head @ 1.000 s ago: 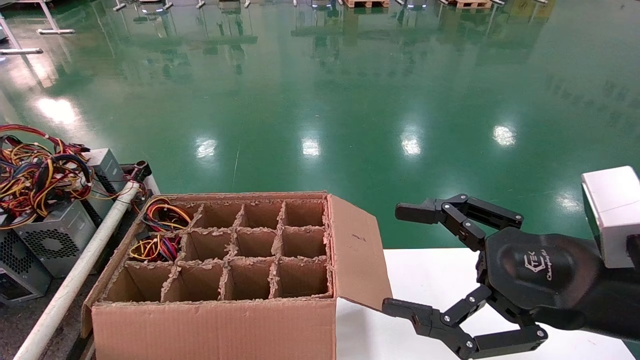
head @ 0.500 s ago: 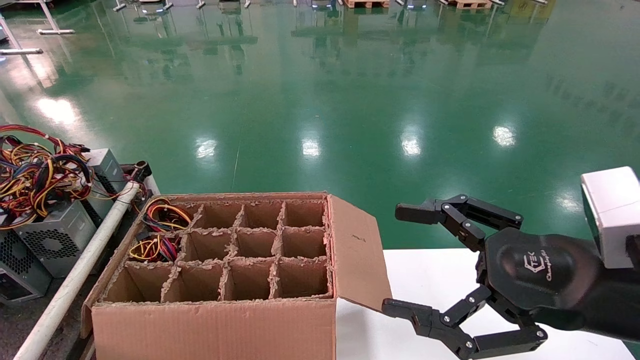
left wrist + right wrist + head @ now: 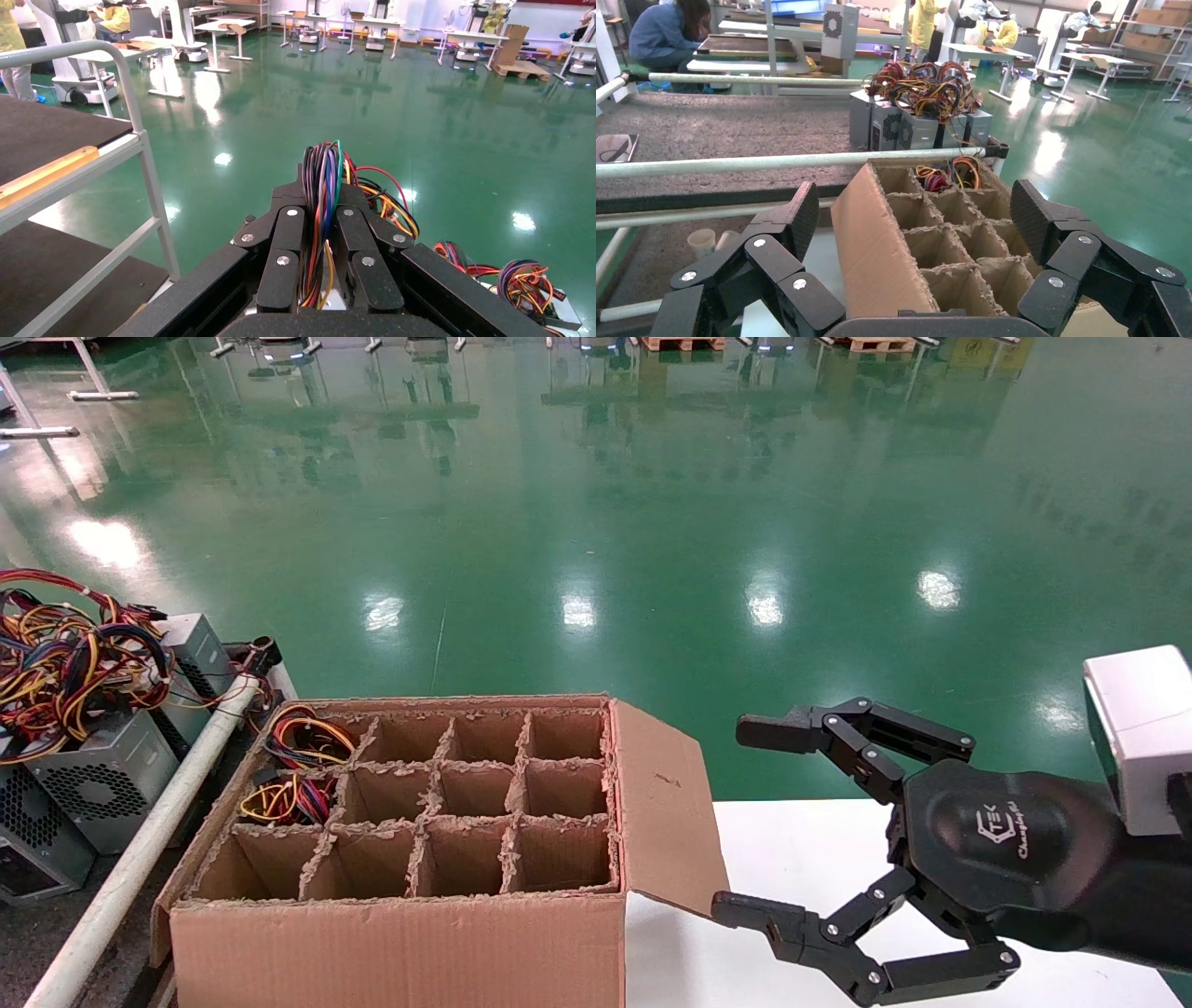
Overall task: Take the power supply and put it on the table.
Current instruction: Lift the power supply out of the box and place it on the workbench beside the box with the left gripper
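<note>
In the left wrist view my left gripper is shut on a power supply's bundle of coloured wires, held high above the green floor. A sliver of grey metal shows between the fingers at their base. The left arm is out of the head view. Several grey power supplies with tangled wires stand on the dark grey table behind its white tube. My right gripper hangs open over the white tabletop, right of the carton, with nothing in it.
A brown carton with cardboard dividers stands in front of me. Wires fill two of its far left cells. Its right flap leans toward my right gripper. A metal rack stands close to the left gripper.
</note>
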